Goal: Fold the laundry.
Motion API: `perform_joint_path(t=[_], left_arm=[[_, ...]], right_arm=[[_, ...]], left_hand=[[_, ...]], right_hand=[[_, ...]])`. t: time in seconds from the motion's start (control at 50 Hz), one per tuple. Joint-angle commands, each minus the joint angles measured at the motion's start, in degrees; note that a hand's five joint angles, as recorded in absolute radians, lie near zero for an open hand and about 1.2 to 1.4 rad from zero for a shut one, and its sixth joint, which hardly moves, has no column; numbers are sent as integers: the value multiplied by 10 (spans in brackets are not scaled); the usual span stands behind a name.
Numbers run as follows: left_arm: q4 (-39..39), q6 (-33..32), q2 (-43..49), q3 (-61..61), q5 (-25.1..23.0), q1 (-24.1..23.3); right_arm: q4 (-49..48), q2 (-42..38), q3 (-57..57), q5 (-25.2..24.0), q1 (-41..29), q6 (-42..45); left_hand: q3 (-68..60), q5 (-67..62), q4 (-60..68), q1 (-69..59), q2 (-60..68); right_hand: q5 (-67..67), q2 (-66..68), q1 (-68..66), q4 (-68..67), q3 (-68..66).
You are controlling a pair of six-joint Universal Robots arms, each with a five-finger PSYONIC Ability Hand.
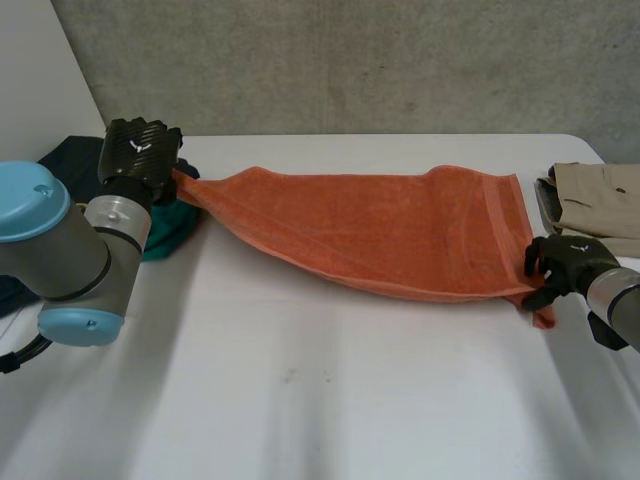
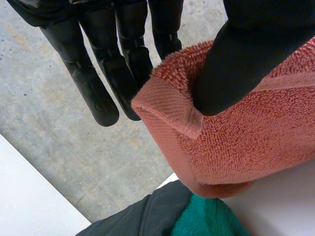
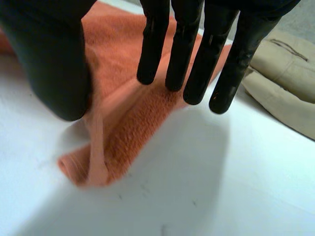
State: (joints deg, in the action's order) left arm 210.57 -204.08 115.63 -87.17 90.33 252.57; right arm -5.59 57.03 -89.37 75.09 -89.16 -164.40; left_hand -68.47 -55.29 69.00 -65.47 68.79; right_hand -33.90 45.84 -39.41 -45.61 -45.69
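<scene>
An orange towel [image 1: 380, 225] is stretched across the white table [image 1: 300, 400] between my two hands. My left hand [image 1: 140, 150] holds its near left corner off the table. In the left wrist view the thumb [image 2: 246, 59] pinches that towel corner [image 2: 167, 103] against the straight fingers [image 2: 98, 83]. My right hand [image 1: 565, 262] is at the towel's near right corner [image 1: 543, 318]. Seen from the right wrist, its fingers [image 3: 206, 54] are straight and spread from the thumb [image 3: 54, 69], above the towel corner [image 3: 128, 123] that rests on the table.
A folded tan garment [image 1: 595, 205] lies at the table's right edge, close to my right hand [image 3: 285, 83]. Teal cloth [image 1: 165, 235] and dark cloth [image 1: 70, 155] are heaped under my left hand [image 2: 206, 219]. A concrete wall stands behind the table.
</scene>
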Motion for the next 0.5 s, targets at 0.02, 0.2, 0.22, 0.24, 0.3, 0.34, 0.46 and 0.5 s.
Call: perform_joint_path(t=[0.02, 0.2, 0.22, 0.24, 0.3, 0.34, 0.46, 0.5], left_arm=[[-11, 0, -4, -2, 0, -1], [-132, -3, -34, -10, 1, 4], [-166, -6, -44, -17, 0, 4], [-186, -7, -51, -21, 0, 5], [-266, -9, -80, -42, 1, 6], [-312, -11, -96, -58, 2, 6], [-450, -81, -149, -141, 2, 21], [-464, -105, -159, -167, 3, 23]], right_arm=[[10, -6, 2, 1, 2, 38], [57, 11, 9, -10, 23, 62], [71, 23, 8, -15, 31, 93], [80, 31, 7, -18, 34, 113], [126, 80, -1, -24, 39, 214], [161, 105, -6, -23, 39, 274], [317, 204, -76, -5, 71, 491], [349, 233, -105, 6, 87, 541]], left_hand=[[-115, -147, 110, -145, 112], [-115, -147, 110, -145, 112], [-115, -147, 110, -145, 112], [-115, -147, 110, -145, 112], [-115, -147, 110, -145, 112], [-115, -147, 110, -145, 112], [-115, -147, 110, -145, 112], [-115, -147, 110, -145, 112]], right_hand=[[-192, 172, -237, -174, -174], [-361, 342, -406, -344, -343], [-361, 342, -406, -344, -343], [-361, 342, -406, -344, -343], [-361, 342, -406, -344, -343], [-361, 342, -406, -344, -343], [-361, 342, -406, -344, -343], [-361, 342, -406, -344, -343]])
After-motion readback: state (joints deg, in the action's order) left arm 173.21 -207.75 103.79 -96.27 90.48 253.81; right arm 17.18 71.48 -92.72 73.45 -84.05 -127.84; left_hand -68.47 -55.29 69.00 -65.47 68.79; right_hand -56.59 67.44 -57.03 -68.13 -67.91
